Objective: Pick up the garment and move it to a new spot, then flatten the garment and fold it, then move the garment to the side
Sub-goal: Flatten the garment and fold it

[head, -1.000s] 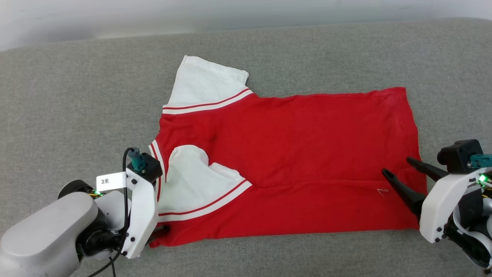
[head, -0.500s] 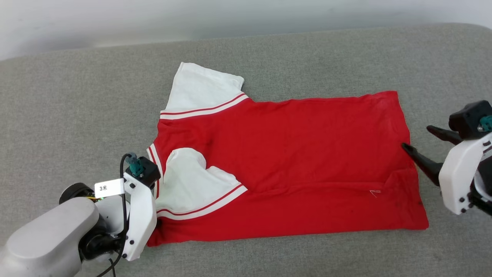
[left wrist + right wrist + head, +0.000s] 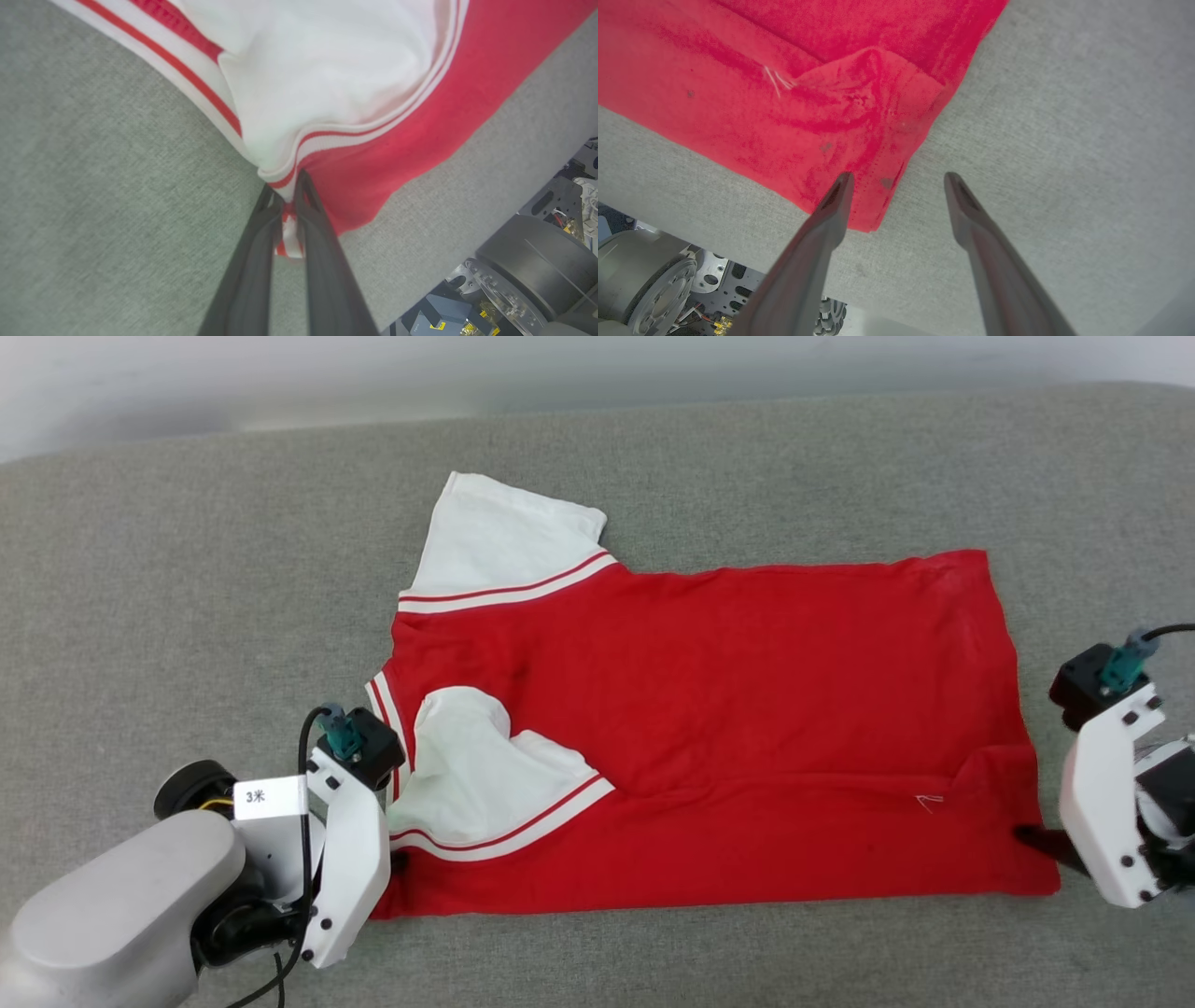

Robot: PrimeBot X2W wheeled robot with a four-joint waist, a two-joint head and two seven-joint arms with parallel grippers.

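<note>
Pinching the garment's (image 3: 728, 709) striped edge, the left gripper (image 3: 286, 183) is closed; the right gripper (image 3: 899, 177) gapes at its hem.

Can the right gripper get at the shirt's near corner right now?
Probably yes: the right gripper is open, straddling a corner of the garment, with nothing in the way.

Left gripper (image 3: 286, 182) fingers (image 3: 252, 261) pinched together, right gripper (image 3: 899, 179) fingers (image 3: 822, 224) spread apart.
</note>
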